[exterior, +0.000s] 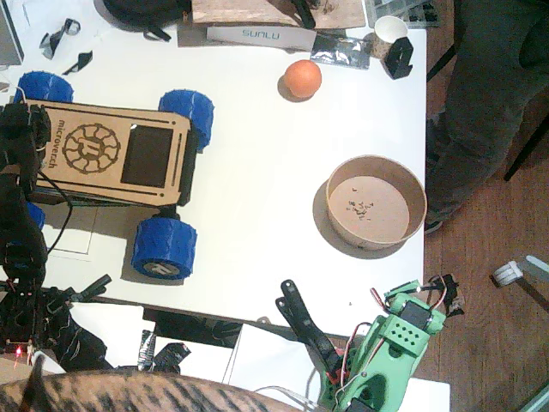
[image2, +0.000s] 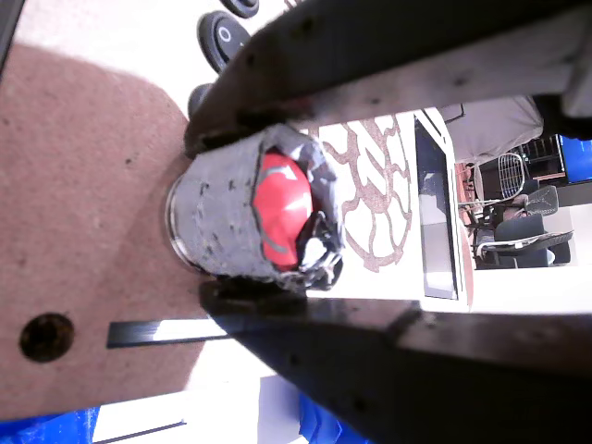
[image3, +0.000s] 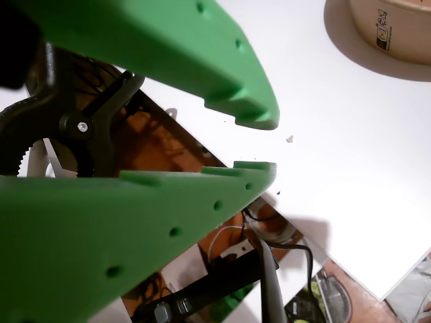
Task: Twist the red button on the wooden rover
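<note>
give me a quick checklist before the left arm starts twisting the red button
1. Left gripper closed around the red button: ok, both taped fingers press its sides.
2. Button seated in its silvery rim on the wooden rover: ok.
3. Black buttons clear of the jaws: ok, they sit apart.
4. Right gripper out of the way: ok, open, empty, over the table edge.
5. Rover wheels braced against turning: cannot tell.
6. Bowl and orange ball clear of the rover: ok.

left arm (exterior: 19, 197) black, right arm (exterior: 390, 352) green.
</note>
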Tool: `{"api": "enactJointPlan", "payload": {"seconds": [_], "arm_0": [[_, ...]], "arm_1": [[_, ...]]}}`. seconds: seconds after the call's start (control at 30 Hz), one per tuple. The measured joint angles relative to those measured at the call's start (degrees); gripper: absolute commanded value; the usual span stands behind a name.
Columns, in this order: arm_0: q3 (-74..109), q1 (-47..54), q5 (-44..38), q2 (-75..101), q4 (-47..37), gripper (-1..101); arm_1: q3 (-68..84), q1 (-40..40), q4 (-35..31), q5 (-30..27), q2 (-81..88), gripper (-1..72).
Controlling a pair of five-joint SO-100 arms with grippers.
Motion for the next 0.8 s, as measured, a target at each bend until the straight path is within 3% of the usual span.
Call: {"api": "enactJointPlan", "payload": {"seconds": [0.23, 0.8], "arm_0": [[0.0, 0.0, 0.88, 0.0, 1.14, 0], [0.0, 0.62, 22.68, 0.18, 2.64, 0]], "arm_1": [[0.0, 0.0, 0.0, 0.0, 0.0, 2.5], [0.0, 0.0, 0.0, 0.0, 0.0, 2.5]]}}
